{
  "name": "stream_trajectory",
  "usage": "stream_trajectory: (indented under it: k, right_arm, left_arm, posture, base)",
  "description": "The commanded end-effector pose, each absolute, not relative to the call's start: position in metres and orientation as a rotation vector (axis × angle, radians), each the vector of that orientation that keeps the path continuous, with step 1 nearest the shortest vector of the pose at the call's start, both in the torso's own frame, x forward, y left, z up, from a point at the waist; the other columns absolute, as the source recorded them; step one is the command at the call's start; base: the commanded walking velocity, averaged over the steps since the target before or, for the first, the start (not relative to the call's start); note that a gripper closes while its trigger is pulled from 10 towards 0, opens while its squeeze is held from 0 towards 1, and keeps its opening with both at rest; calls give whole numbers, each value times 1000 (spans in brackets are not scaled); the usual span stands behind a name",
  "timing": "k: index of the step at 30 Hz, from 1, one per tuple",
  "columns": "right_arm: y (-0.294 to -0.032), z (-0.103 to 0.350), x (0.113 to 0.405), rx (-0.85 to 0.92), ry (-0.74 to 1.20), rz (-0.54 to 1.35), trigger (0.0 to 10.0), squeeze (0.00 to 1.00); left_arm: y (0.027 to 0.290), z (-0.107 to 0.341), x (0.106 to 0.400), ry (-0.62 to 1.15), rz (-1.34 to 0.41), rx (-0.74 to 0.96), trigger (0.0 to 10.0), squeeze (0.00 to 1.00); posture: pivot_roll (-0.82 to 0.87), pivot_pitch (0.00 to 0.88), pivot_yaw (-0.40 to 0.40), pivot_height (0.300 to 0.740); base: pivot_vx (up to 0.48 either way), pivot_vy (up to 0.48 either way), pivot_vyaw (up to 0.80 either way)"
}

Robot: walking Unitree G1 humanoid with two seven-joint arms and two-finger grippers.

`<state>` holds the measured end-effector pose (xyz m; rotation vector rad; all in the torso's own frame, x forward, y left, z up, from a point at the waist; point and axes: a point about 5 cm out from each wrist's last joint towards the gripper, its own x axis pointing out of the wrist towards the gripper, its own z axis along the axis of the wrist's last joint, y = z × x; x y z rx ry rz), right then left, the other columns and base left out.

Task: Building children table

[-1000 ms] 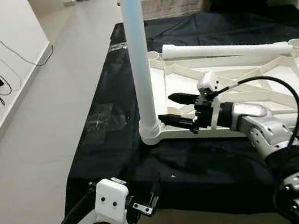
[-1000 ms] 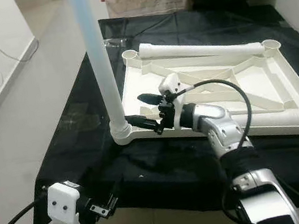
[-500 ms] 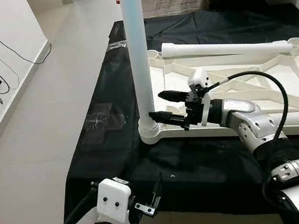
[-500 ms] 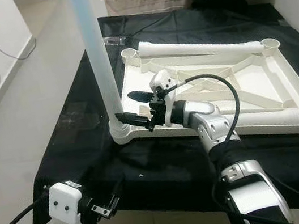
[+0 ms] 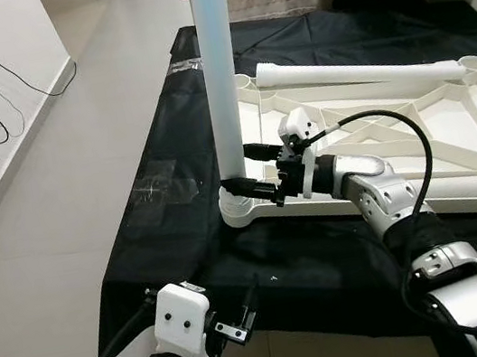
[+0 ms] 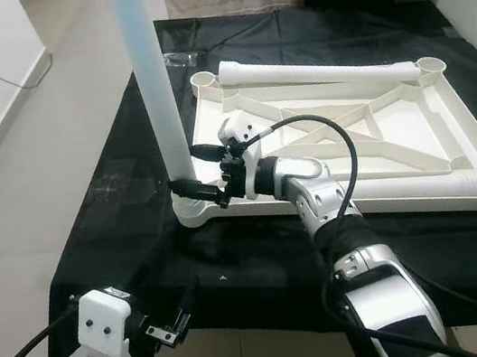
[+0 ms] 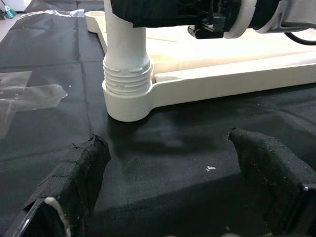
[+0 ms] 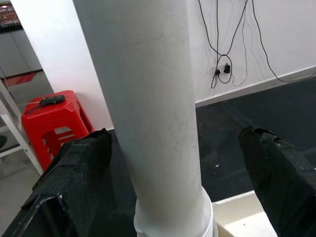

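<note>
Table frame (image 5: 395, 129), white ribbed plastic, lies upside down at frame centre on the black-clothed desk (image 5: 169, 144). Its smooth round leg (image 5: 218, 72) stands in the corner socket (image 5: 241, 205). Right pincer (image 5: 239, 168) brackets it wide; a skewed squeeze may tilt the leg. Left pincer (image 7: 173, 182), wide, hovers low.

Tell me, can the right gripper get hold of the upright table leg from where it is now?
Probably yes. The right gripper is open with its fingers either side of the upright leg, just above the corner socket of the overturned tabletop. Only the leg sits between them; it looks ready to close.
</note>
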<state>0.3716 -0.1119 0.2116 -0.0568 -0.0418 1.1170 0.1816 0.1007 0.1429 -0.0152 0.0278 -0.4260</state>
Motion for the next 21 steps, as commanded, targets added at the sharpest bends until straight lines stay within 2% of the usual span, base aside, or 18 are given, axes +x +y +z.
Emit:
stream_trajectory:
  k: [1,21]
  right_arm:
    - [-107,212,371,-57,-49,1131,10000,0]
    - [-81,222,378,-31,-98,1156,10000,0]
  left_arm:
    - [99,142,180,41,-427,-8,10000,0]
    - [97,142,180,42,-429,-10,10000,0]
  posture:
    - [167,192,-46,740]
    - [170,196,-54,740]
  base:
    - [0,0,0]
    - [0,0,0]
